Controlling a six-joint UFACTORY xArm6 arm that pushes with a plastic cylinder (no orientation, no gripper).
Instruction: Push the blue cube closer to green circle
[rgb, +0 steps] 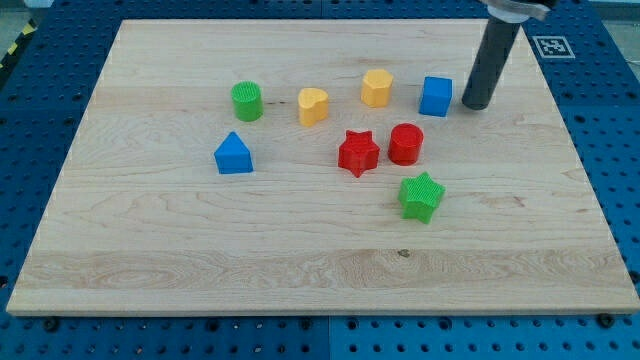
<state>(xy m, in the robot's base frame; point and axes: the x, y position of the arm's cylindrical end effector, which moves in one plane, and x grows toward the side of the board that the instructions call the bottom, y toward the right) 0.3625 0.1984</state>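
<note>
On the wooden board (150, 250), going from the view's left, a blue triangular block (233, 154) sits lowest of the left group, with the green circle (247, 101), an upright green cylinder, just above and a little to its right. Next comes a yellow heart-shaped block (313, 105), then a red star (358, 153) below and right of it, and a yellow hexagonal block (376, 88) higher up. A red cylinder (406, 144) stands just beside the red star, nearly touching, and a green star (421, 196) lies below it. The blue cube (435, 96) sits right of the yellow hexagon, well apart from the green circle, with both yellow blocks between them. My tip (474, 105) rests just beside the cube's right face, contact unclear; a bare rod, it grips nothing
</note>
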